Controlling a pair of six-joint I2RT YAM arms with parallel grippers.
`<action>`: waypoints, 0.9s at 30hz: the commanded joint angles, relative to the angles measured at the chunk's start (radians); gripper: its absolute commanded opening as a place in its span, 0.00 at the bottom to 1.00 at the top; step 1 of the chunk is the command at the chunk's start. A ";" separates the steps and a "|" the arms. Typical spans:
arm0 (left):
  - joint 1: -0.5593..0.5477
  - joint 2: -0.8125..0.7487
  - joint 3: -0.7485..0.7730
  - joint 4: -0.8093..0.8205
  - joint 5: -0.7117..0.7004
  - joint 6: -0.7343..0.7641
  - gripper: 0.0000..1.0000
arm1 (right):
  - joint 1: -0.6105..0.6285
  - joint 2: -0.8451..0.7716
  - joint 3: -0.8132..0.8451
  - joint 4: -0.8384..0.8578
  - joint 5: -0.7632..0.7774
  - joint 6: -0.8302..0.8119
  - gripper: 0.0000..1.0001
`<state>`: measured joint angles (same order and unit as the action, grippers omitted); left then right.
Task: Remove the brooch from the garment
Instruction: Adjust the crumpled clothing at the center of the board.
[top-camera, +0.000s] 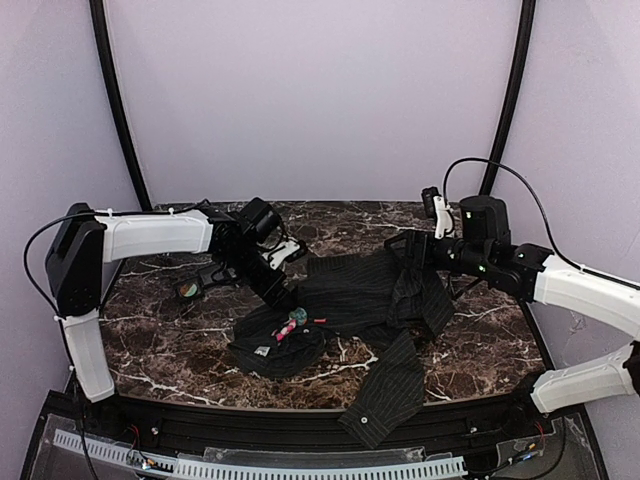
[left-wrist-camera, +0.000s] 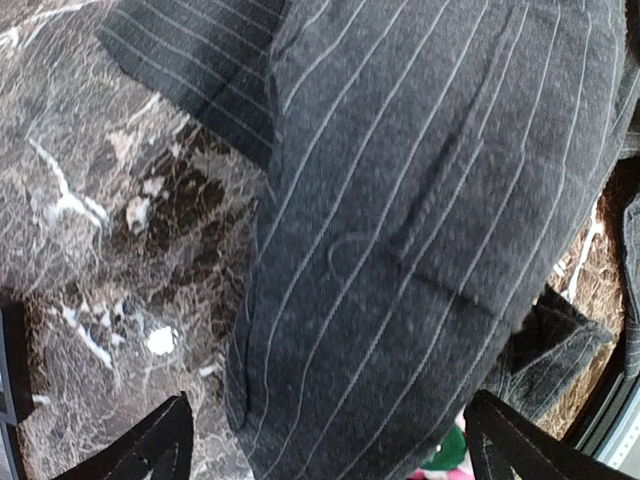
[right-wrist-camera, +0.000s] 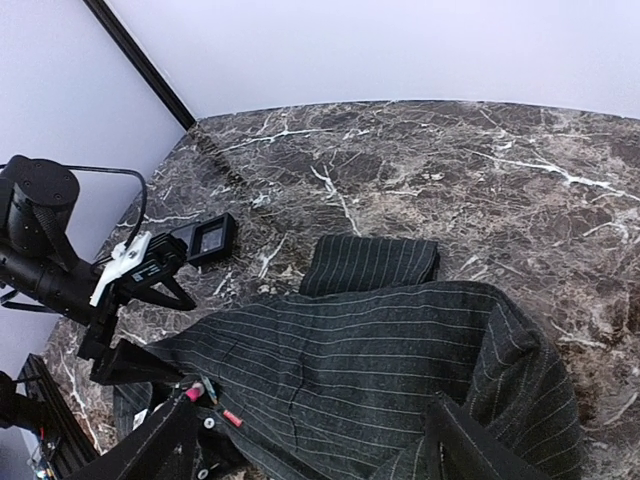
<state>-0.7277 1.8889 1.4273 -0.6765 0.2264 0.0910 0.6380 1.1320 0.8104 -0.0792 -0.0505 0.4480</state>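
Brooch (top-camera: 290, 325): seen on near-left fold of garment (top-camera: 385, 290), on table (top-camera: 170, 345). Judged light, rigid, small; garment soft, slack. Hold advised at petal rim, garment pressed flat beside. Left gripper (left-wrist-camera: 330, 405), right gripper (right-wrist-camera: 320, 435): jaws parted over garment, nothing clamped.

My dark marble tabletop (top-camera: 180, 350), veined white, carries a small black device with a screen (right-wrist-camera: 213, 238) near its left edge — pale lilac walls (top-camera: 320, 100) behind, two black poles (top-camera: 115, 100) at the corners.
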 joint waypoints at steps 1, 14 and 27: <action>-0.005 0.039 0.067 0.027 0.033 0.011 0.89 | 0.024 0.022 -0.009 0.032 -0.061 -0.019 0.76; -0.005 0.080 0.045 0.029 0.191 0.001 0.31 | 0.116 0.001 -0.064 -0.249 0.208 0.155 0.84; -0.006 -0.073 0.031 0.044 0.470 -0.022 0.01 | 0.123 0.180 -0.089 -0.099 0.213 0.249 0.42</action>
<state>-0.7288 1.9186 1.4677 -0.6495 0.5209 0.0673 0.7544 1.2701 0.7063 -0.2752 0.1333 0.6956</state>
